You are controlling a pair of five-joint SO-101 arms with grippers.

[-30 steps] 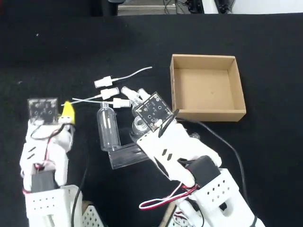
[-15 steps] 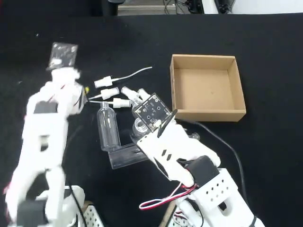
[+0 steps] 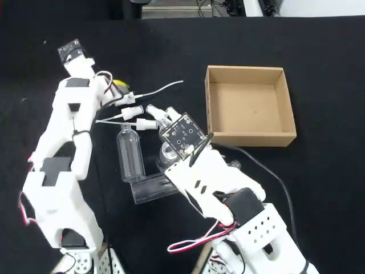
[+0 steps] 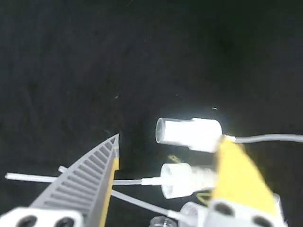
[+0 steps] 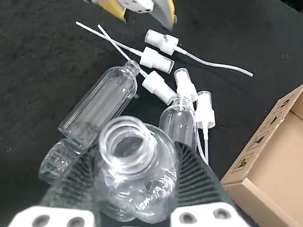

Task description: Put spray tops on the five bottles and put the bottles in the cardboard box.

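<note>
My right gripper (image 5: 136, 163) is shut on an open-necked clear bottle (image 5: 130, 146), held upright over other clear bottles in the middle of the table (image 3: 168, 153). Another clear bottle (image 3: 129, 154) lies beside it without a top. Three white spray tops with thin tubes lie in a row behind the bottles (image 3: 124, 99) (image 3: 132, 111) (image 3: 145, 124). My left gripper (image 4: 169, 140) hangs open just above the farthest spray top (image 4: 189, 132), its yellow finger (image 3: 120, 85) beside it. The cardboard box (image 3: 288, 108) stands to the right with nothing in it.
Two more loose spray tops and an open bottle lie between the held bottle and the box. A clear bottle (image 3: 151, 188) lies crosswise under the right arm. Black cloth covers the table; the far and right sides are free.
The left arm has swung from the table's near left side forward and right, to the row of spray tops. The right arm and its bottle have stayed put.
</note>
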